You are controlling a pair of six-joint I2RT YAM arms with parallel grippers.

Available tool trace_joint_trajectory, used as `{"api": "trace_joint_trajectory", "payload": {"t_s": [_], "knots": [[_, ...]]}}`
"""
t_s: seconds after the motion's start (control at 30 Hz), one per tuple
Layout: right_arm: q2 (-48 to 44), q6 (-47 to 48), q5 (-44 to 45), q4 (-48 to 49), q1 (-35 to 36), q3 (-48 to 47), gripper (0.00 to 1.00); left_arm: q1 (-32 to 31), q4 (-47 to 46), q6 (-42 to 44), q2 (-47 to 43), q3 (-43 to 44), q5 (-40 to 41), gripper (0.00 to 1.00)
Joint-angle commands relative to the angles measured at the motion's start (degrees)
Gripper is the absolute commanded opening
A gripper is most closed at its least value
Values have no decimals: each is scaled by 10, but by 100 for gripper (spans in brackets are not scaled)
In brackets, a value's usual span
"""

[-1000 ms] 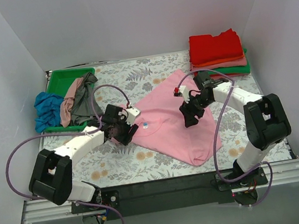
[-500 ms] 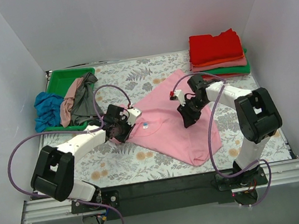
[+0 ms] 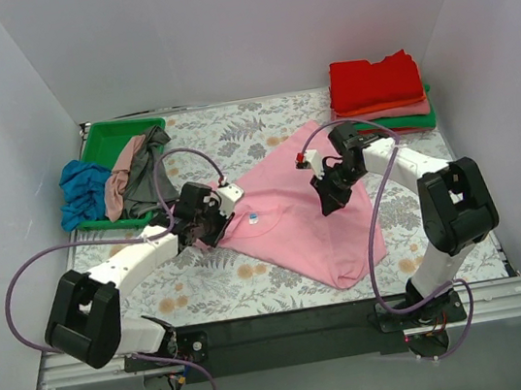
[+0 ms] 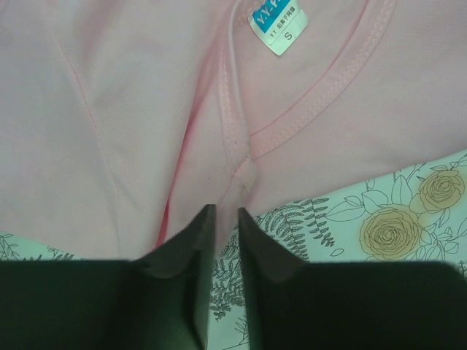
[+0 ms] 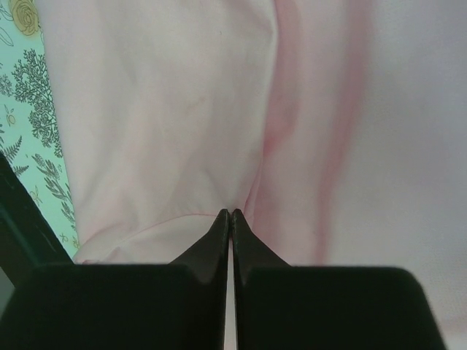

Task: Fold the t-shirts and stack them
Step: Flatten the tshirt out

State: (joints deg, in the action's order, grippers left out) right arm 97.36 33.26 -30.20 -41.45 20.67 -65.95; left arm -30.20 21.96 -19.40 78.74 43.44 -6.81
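Note:
A light pink t-shirt (image 3: 298, 233) lies spread out and askew in the middle of the table, its blue neck label (image 3: 253, 220) facing up. My left gripper (image 3: 209, 230) is at the shirt's left edge by the collar. In the left wrist view its jaws (image 4: 226, 211) stand nearly together, with a fold of pink cloth (image 4: 109, 109) at the collar seam pinched between the tips, just below the label (image 4: 278, 22). My right gripper (image 3: 327, 207) is over the shirt's right half. In the right wrist view its tips (image 5: 230, 213) are shut on a crease of the pink cloth (image 5: 182, 109).
A folded stack with a red shirt (image 3: 376, 82) on top sits at the back right. At the back left, a green tray (image 3: 113, 139) holds grey (image 3: 151, 172) and salmon (image 3: 122, 181) shirts; a blue one (image 3: 78, 191) hangs over its left side. White walls enclose the table.
Both grippers have closed on the pink shirt. The right gripper has shifted slightly over the cloth and the left has settled at the collar edge, bunching the fabric a little.

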Motion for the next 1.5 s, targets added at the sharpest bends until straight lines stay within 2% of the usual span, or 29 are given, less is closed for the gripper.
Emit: {"api": "trace_joint_trajectory", "payload": {"t_s": [0.0,0.17,0.27,0.4,0.5,0.63,0.77,0.93,1.1,1.2,1.47], "knots": [[-18,8,-11,-15,2,-20,1,-8,-19,1,-34,-13,0,23],[-16,6,-13,-17,2,-21,1,-16,-24,3,-41,-26,11,38],[-16,7,-13,-16,1,-21,1,-22,-32,3,-25,-31,14,41],[-16,6,-18,-18,2,-22,1,-25,-44,-2,19,-19,81,42],[-18,7,-21,-19,1,-18,1,-25,-65,-3,26,-19,111,39],[-25,8,-23,-20,1,-14,1,-25,-82,5,24,-30,133,17],[-43,12,-25,-27,1,-16,1,-27,-92,4,22,-40,126,0],[-87,36,-3,-55,2,-43,1,-28,-88,-12,-29,-35,116,0],[-160,91,63,-109,2,-105,1,-44,-61,-63,-158,-13,70,0],[-198,128,111,-129,2,-141,1,-57,-39,-93,-220,13,9,0],[-279,190,201,-147,-7,-271,1,-73,-53,-265,-315,75,-136,0]]}}
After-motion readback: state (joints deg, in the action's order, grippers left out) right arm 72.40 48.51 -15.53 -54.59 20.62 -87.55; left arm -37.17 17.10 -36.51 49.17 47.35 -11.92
